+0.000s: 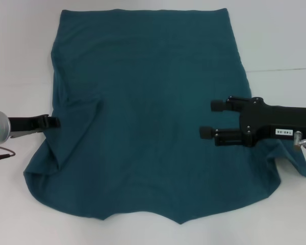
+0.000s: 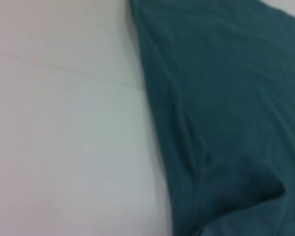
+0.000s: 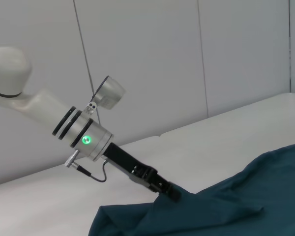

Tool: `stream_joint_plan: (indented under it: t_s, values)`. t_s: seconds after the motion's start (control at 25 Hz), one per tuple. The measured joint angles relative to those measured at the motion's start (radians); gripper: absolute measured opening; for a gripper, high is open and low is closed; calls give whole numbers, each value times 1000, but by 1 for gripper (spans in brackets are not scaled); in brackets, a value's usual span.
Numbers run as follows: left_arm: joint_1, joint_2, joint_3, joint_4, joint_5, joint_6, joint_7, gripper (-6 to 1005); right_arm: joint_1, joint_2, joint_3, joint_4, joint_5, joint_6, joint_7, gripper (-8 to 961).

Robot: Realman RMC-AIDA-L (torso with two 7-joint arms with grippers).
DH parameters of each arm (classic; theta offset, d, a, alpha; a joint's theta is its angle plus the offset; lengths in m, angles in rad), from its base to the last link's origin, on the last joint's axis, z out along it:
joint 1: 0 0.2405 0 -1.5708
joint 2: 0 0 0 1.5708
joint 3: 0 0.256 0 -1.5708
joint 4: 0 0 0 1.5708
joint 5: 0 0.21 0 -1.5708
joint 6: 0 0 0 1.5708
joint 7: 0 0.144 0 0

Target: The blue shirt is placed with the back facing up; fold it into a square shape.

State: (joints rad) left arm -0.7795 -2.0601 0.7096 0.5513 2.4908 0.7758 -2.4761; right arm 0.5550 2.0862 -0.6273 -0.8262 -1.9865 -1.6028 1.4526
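The blue shirt [image 1: 148, 117] lies spread flat on the white table, its straight edge at the far side and a wavy, pointed edge nearest me. My left gripper [image 1: 52, 122] is at the shirt's left edge. In the right wrist view the left gripper [image 3: 171, 191] is part open at the cloth, which rises to its tip. My right gripper [image 1: 210, 119] hovers over the shirt's right side, pointing inward, open with nothing between its fingers. The left wrist view shows only the blue shirt [image 2: 226, 118] edge on the table.
White table [image 1: 20, 61] surrounds the shirt, with a seam [image 1: 280, 70] running off to the right. A fold of fabric [image 1: 293, 166] sticks out under the right arm. A white panelled wall [image 3: 187, 59] stands behind the left arm.
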Motion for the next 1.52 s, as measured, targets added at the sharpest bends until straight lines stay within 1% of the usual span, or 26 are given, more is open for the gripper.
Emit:
stream_joint_plan:
  t_s: [0.08,0.28,0.4,0.48,0.52,0.56,0.6,0.72,0.84,0.92,0.96,1.0,1.12,1.24,1.32,1.36,1.44,1.52]
  values:
    - [2,-3,2,0,-22,-4,25,456,-1,0,2,4,0,-2,0,878]
    - [-1,-8,12,-3,-28,-2,52,437,-6,0,8,7,0,-3,0,876]
    - [-2,-11,18,-4,-28,0,57,301,-7,0,8,7,0,-3,0,875]
    - [6,-21,19,6,-29,-6,68,211,-8,0,8,7,0,-3,0,874]
    - [10,-26,19,15,-31,-7,75,185,-8,0,8,7,0,-3,0,874]
    - [15,-32,19,29,-33,-7,84,160,-8,0,8,7,0,-3,0,873]
    - [25,-46,21,56,-36,-3,104,135,-9,0,8,7,0,-3,0,873]
    - [33,-68,21,97,-37,14,143,58,-11,0,8,7,0,-3,0,866]
    - [44,-99,23,158,-59,61,225,59,-12,0,8,7,0,-4,0,847]
    - [49,-107,36,183,-93,97,280,60,-14,0,8,7,6,-4,0,834]
    - [54,-107,73,193,-143,128,324,59,-18,0,8,7,15,-4,0,834]
    - [54,-107,73,193,-143,128,324,58,-18,0,8,7,15,-4,0,834]
    - [64,-105,129,208,-191,163,383,55,-24,0,9,6,23,-5,0,834]
    - [77,-109,188,231,-209,176,418,58,-25,0,9,6,24,-6,0,834]
    - [90,-108,247,251,-212,179,424,61,-26,-1,9,4,25,-7,0,834]
    - [103,-107,282,271,-213,180,427,63,-27,-1,9,3,25,-7,0,834]
    - [129,-108,325,308,-213,181,428,66,-27,0,9,3,25,-7,0,834]
    - [158,-110,346,348,-216,178,415,85,-27,-1,9,4,26,-7,0,834]
